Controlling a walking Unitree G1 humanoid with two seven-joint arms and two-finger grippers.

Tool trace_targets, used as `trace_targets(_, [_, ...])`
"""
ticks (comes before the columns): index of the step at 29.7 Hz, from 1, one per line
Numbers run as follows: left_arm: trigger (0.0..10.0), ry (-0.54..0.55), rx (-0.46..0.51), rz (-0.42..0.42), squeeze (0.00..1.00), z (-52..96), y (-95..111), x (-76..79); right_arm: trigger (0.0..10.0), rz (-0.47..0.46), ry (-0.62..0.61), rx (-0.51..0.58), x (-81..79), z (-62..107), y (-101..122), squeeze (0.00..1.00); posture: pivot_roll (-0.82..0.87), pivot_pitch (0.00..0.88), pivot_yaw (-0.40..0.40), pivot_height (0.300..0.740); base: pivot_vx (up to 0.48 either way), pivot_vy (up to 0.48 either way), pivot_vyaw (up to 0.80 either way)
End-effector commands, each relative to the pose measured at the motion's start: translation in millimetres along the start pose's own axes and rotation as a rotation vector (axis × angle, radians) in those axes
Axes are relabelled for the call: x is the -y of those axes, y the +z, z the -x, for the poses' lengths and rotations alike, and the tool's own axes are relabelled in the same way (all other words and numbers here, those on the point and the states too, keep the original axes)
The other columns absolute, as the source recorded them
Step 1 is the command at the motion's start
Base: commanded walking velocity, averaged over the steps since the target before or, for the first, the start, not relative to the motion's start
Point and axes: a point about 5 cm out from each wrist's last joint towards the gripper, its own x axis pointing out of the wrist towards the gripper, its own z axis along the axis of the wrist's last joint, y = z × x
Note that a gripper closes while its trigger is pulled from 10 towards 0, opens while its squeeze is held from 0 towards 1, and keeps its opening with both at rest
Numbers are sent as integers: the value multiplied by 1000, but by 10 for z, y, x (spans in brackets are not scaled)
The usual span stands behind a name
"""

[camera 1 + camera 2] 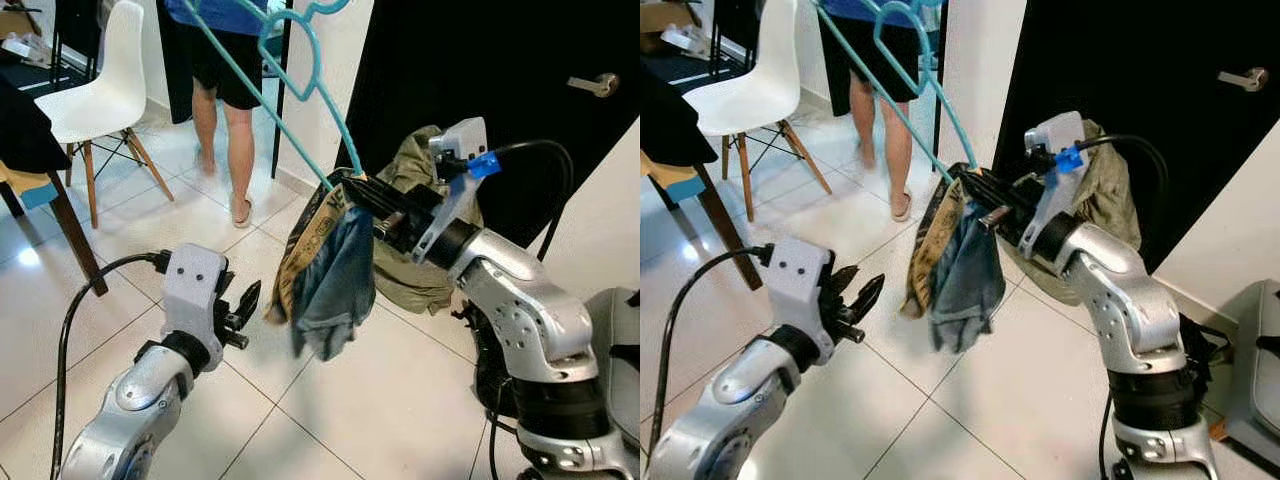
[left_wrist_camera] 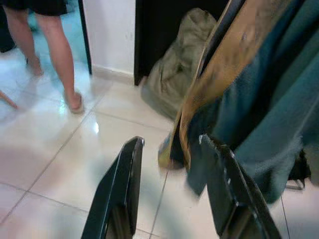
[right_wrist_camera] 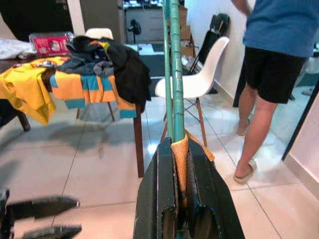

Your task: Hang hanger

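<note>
My right pincer is clamped on the lower bar of the teal hanger, with a fold of the mustard-and-blue garment pinched in alongside it; the hanger slants up and away from my fingers toward the top of the head views, and the garment droops from the bar over the tiled floor. My left pincer hangs lower, just beside the hem of that cloth, its two fingers parted and holding nothing. Right behind the hanger stands a person in a blue shirt and black shorts, wearing sandals, close to a white wall edge. To my right is a dark door with a metal handle, and an olive bag slumps on the floor against it, close behind my right forearm. To my left stand a white chair and a wooden bench heaped with yellow, orange and dark clothing, whose leg comes down near my left arm's cable. A grey case sits at the far right edge. Open tile lies between my two arms and in front of the left pincer.
</note>
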Motion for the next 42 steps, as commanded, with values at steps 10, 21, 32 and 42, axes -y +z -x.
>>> trace_targets(10, [10000,130,-136,18,0,-151,-320,-150,10000,21,18,129,37,-33,311,0,-84,226,-147,740,0,0,0])
trace_targets(21, [10000,184,-153,49,0,-223,-401,-233,10000,31,43,167,25,-77,434,0,-92,215,-152,740,0,0,0])
trace_targets(32, [10000,187,-134,94,0,-265,-437,-283,10000,30,83,219,7,-104,598,0,-105,210,-154,740,0,0,0])
trace_targets(42, [10000,67,-34,125,0,-268,-230,-70,10000,48,94,200,7,-122,567,0,-100,210,-157,740,0,0,0])
